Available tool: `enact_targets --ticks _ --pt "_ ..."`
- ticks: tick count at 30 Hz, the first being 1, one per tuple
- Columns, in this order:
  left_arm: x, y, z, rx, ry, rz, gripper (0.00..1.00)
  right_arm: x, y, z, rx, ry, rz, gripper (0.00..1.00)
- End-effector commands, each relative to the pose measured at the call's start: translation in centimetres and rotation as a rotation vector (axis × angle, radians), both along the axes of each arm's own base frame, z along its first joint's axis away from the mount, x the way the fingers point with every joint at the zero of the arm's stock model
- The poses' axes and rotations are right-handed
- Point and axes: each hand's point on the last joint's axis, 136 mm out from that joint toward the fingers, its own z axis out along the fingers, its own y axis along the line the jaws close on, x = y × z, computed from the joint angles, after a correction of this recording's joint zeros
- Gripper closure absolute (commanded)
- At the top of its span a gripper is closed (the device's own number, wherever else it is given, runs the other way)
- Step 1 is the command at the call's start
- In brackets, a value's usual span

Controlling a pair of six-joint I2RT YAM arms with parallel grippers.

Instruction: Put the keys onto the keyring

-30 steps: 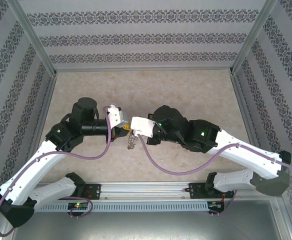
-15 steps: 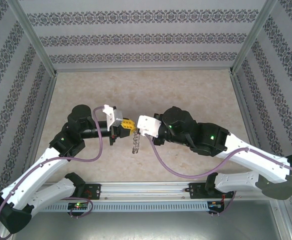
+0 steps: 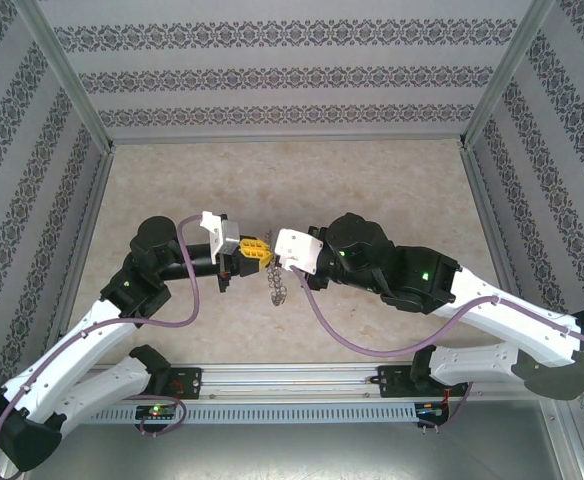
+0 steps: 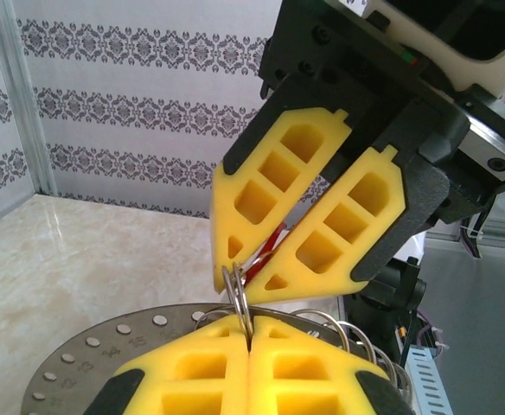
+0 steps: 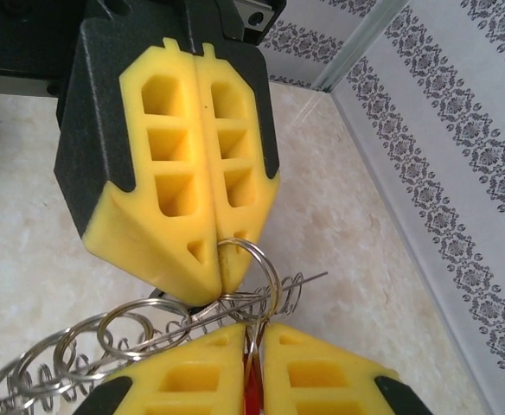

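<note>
Red keys (image 4: 266,249) peek, mostly hidden, between the right jaws.

left tool (image 3: 256,250) and right tool (image 3: 273,252) nose to nose, open tabletop (image 3: 292,180) beyond

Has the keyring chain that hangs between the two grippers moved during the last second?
Yes. In the top view the keyring chain has shifted slightly to the right, judged against the fixed rail at the near table edge.
</note>
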Motion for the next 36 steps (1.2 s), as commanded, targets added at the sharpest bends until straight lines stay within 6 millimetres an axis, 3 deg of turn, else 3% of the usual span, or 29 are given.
enact_targets --ticks 1,7,12,17,26,36 --pt "-1.5 0.3 3.3 -0.087 -0.127 -0.047 1.00 0.0 0.5 -0.4 0.000 0.011 0.002 0.86" --pt "-1.5 0.3 3.2 -0.088 -0.126 -0.047 1.00 -0.2 0.5 -0.9 -0.011 0.007 0.010 0.89" --pt "-1.3 0.3 3.0 -0.080 -0.128 -0.035 1.00 -0.3 0.3 -1.0 -0.017 0.003 0.006 0.79" --pt "-1.3 0.3 2.2 -0.040 -0.129 -0.035 1.00 -0.6 -1.0 1.1 0.082 -0.019 -0.012 0.67" --pt "-1.4 0.3 1.6 -0.008 -0.135 -0.048 1.00 -0.7 -0.9 3.4 0.190 -0.003 0.022 0.66" --pt "-2.0 0.2 1.5 0.002 -0.138 -0.082 1.00 -0.5 0.5 2.5 0.162 0.045 0.074 0.65"
